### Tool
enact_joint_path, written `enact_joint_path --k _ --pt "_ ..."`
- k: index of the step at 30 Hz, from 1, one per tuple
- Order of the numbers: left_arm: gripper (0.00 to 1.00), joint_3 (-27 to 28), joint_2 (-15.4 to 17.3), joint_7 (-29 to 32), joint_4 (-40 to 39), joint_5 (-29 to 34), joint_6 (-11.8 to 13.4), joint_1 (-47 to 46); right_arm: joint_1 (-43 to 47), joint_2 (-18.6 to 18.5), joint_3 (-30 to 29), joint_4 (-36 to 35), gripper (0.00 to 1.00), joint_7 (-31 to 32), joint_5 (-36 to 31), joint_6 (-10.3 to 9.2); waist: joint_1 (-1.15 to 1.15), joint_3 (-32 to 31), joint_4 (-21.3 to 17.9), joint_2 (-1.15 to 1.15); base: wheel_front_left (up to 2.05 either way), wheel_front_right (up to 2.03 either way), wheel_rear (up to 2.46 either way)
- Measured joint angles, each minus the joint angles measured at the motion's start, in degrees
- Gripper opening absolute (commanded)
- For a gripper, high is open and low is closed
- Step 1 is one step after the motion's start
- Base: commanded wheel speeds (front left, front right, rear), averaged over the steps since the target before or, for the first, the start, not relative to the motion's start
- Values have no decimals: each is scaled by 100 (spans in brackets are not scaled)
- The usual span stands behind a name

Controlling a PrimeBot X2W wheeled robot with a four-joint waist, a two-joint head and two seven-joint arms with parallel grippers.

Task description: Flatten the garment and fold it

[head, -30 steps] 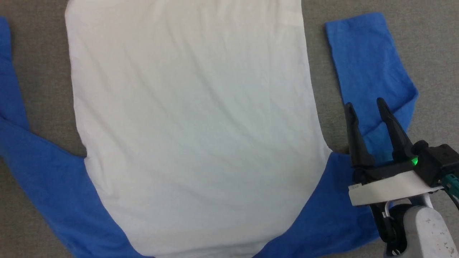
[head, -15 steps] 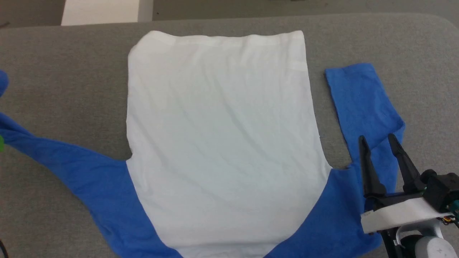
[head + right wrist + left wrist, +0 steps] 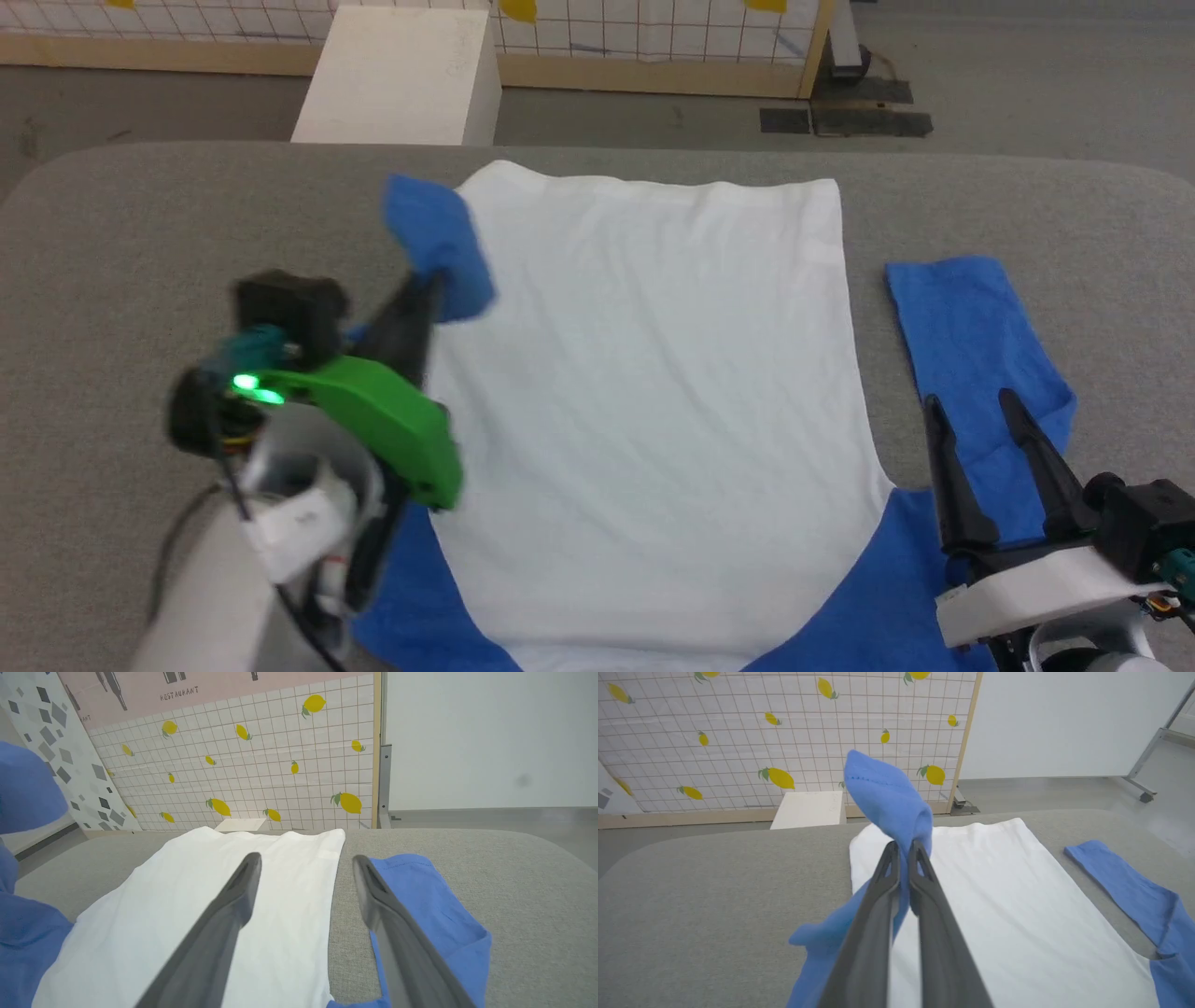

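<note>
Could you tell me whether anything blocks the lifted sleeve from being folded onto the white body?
Nothing visible does. The left gripper is shut on the blue sleeve; the white body lies bare, and the open right gripper sits off its other side.

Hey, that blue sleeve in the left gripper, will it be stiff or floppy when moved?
Probably floppy: the sleeve folds and droops beyond the left gripper. Likely light, since a narrow pinch holds it up.

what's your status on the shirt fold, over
Left tool shut on the garment, left-side sleeve lifted over the white body. Right tool open, over the right-side sleeve. Nothing blocking the fold.
</note>
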Motion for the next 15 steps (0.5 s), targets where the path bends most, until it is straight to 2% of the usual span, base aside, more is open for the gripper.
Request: enact_joint_path --k 4,7,10,15 --pt "0 -832 -708 -14 385 68 -62 59 5 1 71 -60 100 84 -3 0 0 -66 32 0 0 0 0" --pt "0 -1399 -1155 -83 1033 143 -158 58 5 0 116 -100 100 140 -10 0 0 -33 -12 0 0 0 0" --pt "0 -1875 -1412 -127 1740 315 -315 40 3 0 152 -110 100 181 -10 0 0 30 -74 0 0 0 0" --pt "0 -2587 -1589 -149 2746 519 -658 -132 -5 0 200 -102 100 204 -9 0 0 142 -178 0 0 0 0"
